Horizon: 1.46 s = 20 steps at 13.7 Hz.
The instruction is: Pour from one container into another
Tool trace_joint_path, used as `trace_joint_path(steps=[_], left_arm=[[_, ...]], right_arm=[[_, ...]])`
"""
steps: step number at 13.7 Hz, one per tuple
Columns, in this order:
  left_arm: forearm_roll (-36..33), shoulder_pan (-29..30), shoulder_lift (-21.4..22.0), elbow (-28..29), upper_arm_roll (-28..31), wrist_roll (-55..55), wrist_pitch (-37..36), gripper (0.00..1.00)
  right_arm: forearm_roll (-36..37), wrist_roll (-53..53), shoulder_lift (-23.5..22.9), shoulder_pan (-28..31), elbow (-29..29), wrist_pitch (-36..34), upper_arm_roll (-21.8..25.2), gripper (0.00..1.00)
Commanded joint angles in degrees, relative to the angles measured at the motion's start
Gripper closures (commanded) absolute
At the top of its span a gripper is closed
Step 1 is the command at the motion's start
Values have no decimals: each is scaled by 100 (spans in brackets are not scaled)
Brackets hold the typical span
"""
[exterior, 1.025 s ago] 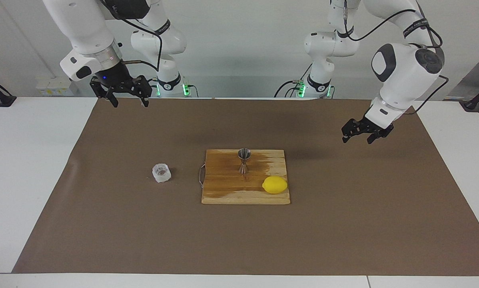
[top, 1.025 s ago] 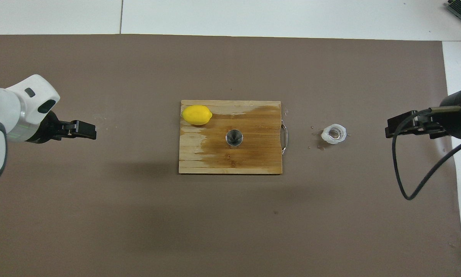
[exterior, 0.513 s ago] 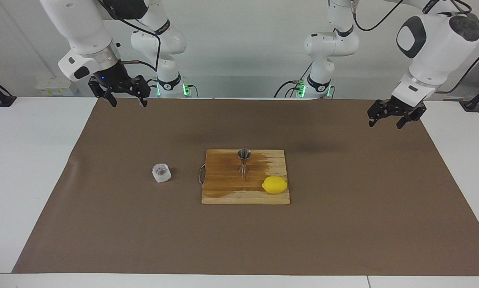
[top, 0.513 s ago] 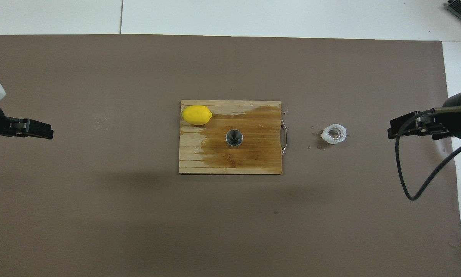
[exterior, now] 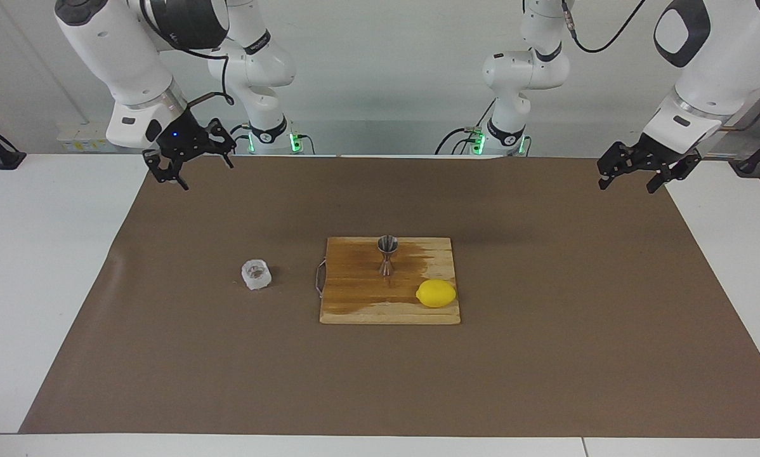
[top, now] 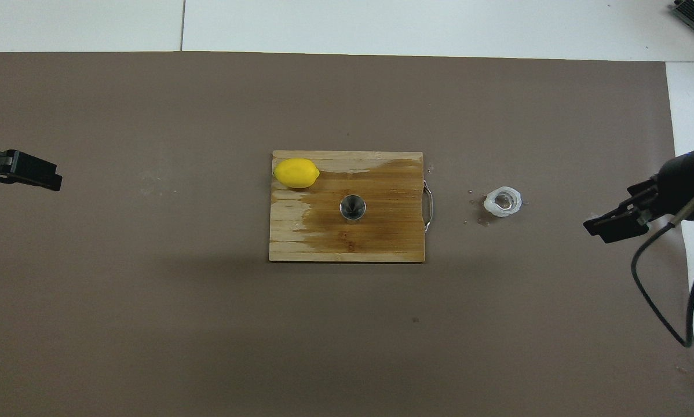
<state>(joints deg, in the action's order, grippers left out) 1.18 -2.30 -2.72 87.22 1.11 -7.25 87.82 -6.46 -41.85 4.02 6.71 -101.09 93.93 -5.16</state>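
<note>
The metal jigger [exterior: 387,255] stood upright near the middle of the wooden cutting board [exterior: 354,298], and what a wet, dark stain the board wore around it! A yellow lemon [exterior: 436,293] sat on the board's corner toward the left arm's end, farther from the robots than the jigger. The clear faceted glass cup [exterior: 256,274] rested upright on the brown mat [exterior: 545,355], beside the board's wire handle toward the right arm's end, with small dark specks on the mat next to it. Up in the air, the right gripper [exterior: 188,166] hung over the mat's edge at its own end, fingers spread and empty. The left gripper [exterior: 630,178] hovered over the mat's edge at the left arm's end, fingers likewise apart, pinching nothing.
</note>
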Motion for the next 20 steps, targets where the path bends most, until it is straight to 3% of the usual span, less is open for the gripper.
trace_joint_path(steps=[1, 3, 6, 11, 15, 20], left_arm=[[-109, -33, 358, 407, -6, -22, -90, 0], [-109, -59, 535, 760, -15, -13, 76, 0], [-109, -68, 597, 884, -15, -22, 130, 0], [-109, -147, 588, 858, -24, -22, 138, 0], [-109, -147, 579, 762, -24, -5, 472, 0], [-109, -147, 597, 797, -24, -22, 446, 0]], right_arm=[[-312, -2319, 337, 409, -1016, 826, -29, 0], [-872, -3868, -31, 804, -1219, 1380, -29, 0], [-1670, -5221, -786, 1121, -1229, 1461, -29, 0], [-2860, -7413, -1649, 1070, -1220, 1891, -37, 0], [-3510, -8433, -2518, 1158, -1097, 1796, -46, 0], [-3923, -8803, -2800, 1070, -982, 1962, -90, 0]])
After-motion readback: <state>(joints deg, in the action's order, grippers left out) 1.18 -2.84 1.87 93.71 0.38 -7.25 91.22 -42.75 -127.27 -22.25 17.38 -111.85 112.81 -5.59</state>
